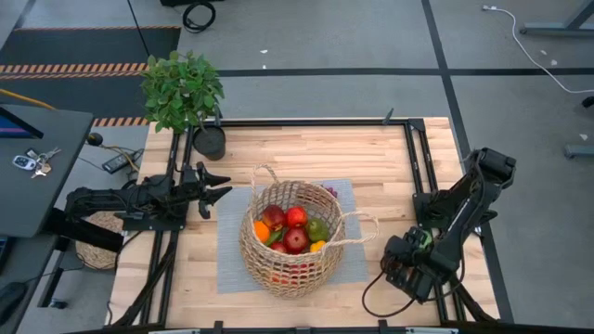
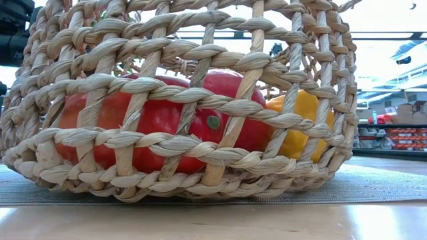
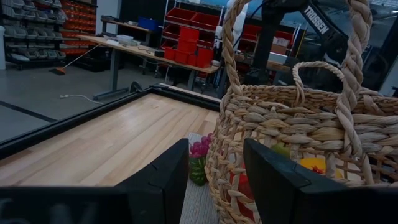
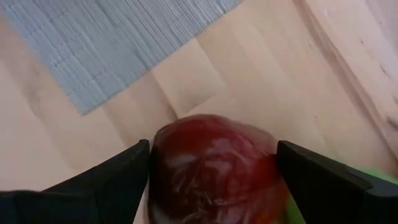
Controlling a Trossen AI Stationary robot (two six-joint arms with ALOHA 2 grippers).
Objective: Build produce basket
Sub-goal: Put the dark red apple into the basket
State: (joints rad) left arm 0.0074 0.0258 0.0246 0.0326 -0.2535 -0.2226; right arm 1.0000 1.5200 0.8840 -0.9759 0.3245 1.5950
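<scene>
The tan wicker basket [image 1: 288, 239] stands on a grey mat [image 1: 232, 269] at mid-table and holds several red, green, orange and yellow fruits [image 1: 295, 230]. The low view shows red [image 2: 160, 120] and yellow [image 2: 303, 120] produce through its weave. My left gripper [image 1: 221, 190] is open and empty, just left of the basket [image 3: 298, 124]. My right gripper [image 1: 401, 269] is low over the table's near right part, shut on a dark red fruit [image 4: 214, 168]. A pink and green vegetable [image 3: 199, 155] lies on the mat beside the basket's far side. My right gripper pinches the dark red fruit between its two fingers, which meet its two opposite sides [image 4: 158, 168]. The fingers come from above, pointing down at the wooden table. Whether the fruit is lifted clear of the table, I cannot tell.
A leafy potted plant [image 1: 183, 88] in a black pot [image 1: 210, 141] stands at the far left corner. A flat woven disc [image 1: 97, 249] lies off the table's left side. Something green [image 4: 385, 186] shows beside the red fruit. Bare wood [image 1: 316, 148] lies beyond the basket.
</scene>
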